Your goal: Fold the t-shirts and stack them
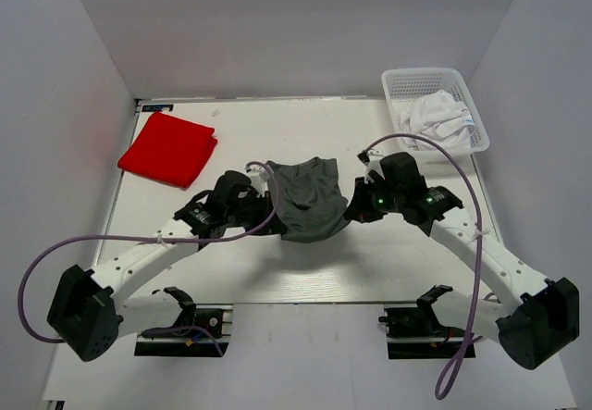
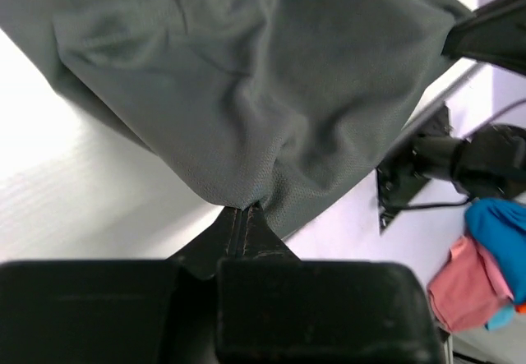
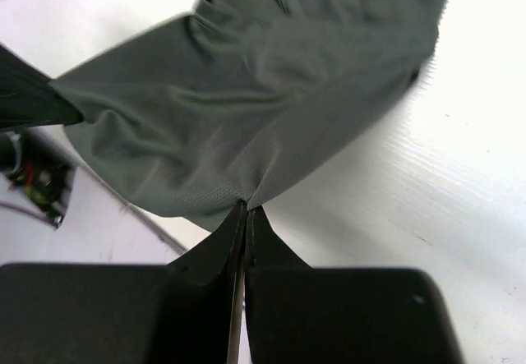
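The grey shirt [image 2: 246, 76] I pinch is soft, matt cloth with a fine knit, creased. My left gripper [image 2: 244, 209] and right gripper [image 3: 246, 208] look like matt black plastic. The table [image 1: 370, 271] is white, smooth and faintly glossy. At its far left corner the red shirt [image 1: 168, 149] is matt cloth. At its far right corner the basket [image 1: 412, 81] is white plastic mesh.

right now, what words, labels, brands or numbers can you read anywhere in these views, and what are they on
No text can be read in any view.
Too small to read: the small dark sticker at the far left corner of the white table.
Too small to read: a bluish mark on the white plastic mesh basket.
No print shows on the dark grey cloth t-shirt or the bright red folded t-shirt.
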`<state>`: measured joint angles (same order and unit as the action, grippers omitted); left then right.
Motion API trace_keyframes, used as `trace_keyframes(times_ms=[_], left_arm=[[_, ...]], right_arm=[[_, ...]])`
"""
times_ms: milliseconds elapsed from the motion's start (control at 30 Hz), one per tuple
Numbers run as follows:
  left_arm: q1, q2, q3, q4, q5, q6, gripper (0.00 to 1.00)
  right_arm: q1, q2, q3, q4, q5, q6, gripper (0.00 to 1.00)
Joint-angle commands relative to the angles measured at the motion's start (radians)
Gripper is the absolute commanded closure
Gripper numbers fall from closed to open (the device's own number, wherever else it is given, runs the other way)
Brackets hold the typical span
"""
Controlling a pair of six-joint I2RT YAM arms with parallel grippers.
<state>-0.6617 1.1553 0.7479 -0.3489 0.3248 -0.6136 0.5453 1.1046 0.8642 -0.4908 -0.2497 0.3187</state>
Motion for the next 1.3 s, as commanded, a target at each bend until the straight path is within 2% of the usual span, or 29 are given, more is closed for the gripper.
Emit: trace_keyframes(times_ms=[0, 133, 400, 633, 867, 1000, 1267], left_arm=[[-0.013, -0.072, 0.022, -0.065, 0.043, -0.009, 1.00], [-0.013, -0.115, 0.044, -0.075, 0.023, -0.020, 1.00], [-0.003, -0.123, 0.120, -0.101, -0.228, -0.092, 1.00], [0.008, 0.006, 0.286, -0.175, -0.478, -0.104, 1.00], [0.017, 0.161, 0.384, -0.150, -0.631, -0.121, 1.00], [0.046, 0.233, 0.445, -0.128, -0.684, -0.110, 1.00], [0.105, 0.411, 0.585, -0.128, -0.642, -0.077, 1.00]], right_arm=[[-0.001, -0.023, 0.093, -0.101, -0.079, -0.052, 1.00], [-0.004, -0.015, 0.151, -0.106, -0.105, -0.058, 1.00], [-0.038, 0.081, 0.226, -0.082, -0.102, -0.033, 1.00], [-0.090, 0.179, 0.311, -0.060, -0.099, -0.015, 1.00], [-0.136, 0.294, 0.361, -0.022, -0.112, -0.010, 1.00], [-0.159, 0.354, 0.419, 0.008, -0.080, -0.013, 1.00], [-0.217, 0.558, 0.541, 0.001, -0.102, 0.005, 1.00]])
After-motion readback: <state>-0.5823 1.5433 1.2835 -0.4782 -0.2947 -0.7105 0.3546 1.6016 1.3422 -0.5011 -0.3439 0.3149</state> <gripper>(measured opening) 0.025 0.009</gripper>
